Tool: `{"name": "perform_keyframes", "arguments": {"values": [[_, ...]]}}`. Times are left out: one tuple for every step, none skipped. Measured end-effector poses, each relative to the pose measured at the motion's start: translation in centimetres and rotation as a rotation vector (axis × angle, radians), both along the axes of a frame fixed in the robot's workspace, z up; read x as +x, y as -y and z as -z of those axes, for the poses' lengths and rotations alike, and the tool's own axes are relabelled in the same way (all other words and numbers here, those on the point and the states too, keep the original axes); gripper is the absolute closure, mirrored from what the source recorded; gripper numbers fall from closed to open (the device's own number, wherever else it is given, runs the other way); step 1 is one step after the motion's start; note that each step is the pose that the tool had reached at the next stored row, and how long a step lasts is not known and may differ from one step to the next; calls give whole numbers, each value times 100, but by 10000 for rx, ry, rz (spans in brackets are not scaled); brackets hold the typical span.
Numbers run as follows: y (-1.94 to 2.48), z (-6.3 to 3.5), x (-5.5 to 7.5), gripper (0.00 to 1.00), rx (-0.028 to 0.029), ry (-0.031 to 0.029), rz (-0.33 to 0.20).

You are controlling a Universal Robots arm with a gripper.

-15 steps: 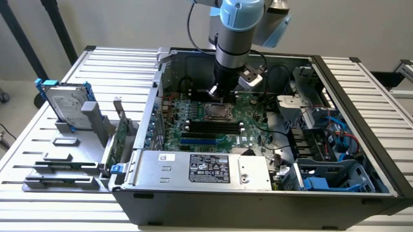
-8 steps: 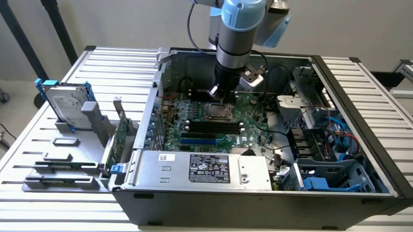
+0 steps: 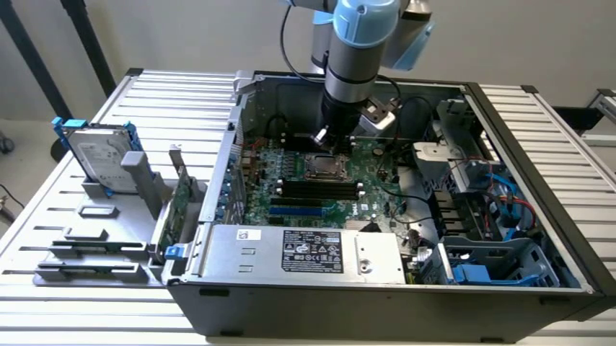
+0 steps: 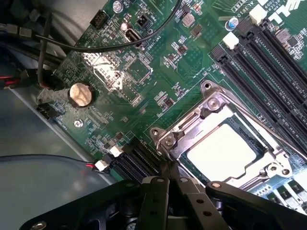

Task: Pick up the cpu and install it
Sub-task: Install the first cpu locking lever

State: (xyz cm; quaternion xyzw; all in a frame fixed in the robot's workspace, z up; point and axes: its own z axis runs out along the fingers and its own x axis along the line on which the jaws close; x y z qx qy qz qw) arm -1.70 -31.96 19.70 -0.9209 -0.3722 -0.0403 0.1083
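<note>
The cpu (image 4: 220,153), a pale flat square, lies inside the metal socket frame (image 4: 206,103) on the green motherboard (image 4: 158,67). My gripper (image 4: 168,175) hangs just over the frame's corner with its black fingers (image 4: 152,201) pressed together and nothing visible between them. In the exterior view the gripper (image 3: 328,146) reaches down into the open computer case (image 3: 539,238), right above the socket with the cpu (image 3: 322,168) in the middle of the board.
Black memory slots (image 4: 268,62) run beside the socket. A coin battery (image 4: 80,94) and a black cable (image 4: 120,43) lie on the board. A silver power supply box (image 3: 298,249) fills the case's front. A hard drive with blue rails (image 3: 97,155) stands in a grey holder outside.
</note>
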Motion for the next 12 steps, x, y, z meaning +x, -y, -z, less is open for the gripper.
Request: {"name": "perform_keyframes", "arguments": {"values": [[1, 0, 1, 89, 22, -4, -10], [1, 0, 2, 89, 56, -6, -16], [2, 0, 3, 89, 108, -8, -23], [4, 0, 4, 89, 164, -11, -28], [7, 0, 5, 89, 211, -14, -30], [10, 0, 6, 89, 250, -16, -32], [13, 0, 7, 89, 285, -17, -34], [15, 0, 8, 89, 313, -20, -36], [17, 0, 8, 89, 342, -21, -37], [19, 0, 9, 89, 371, -23, -40], [21, 0, 9, 89, 397, -24, -41], [24, 0, 9, 89, 417, -27, -42]]}}
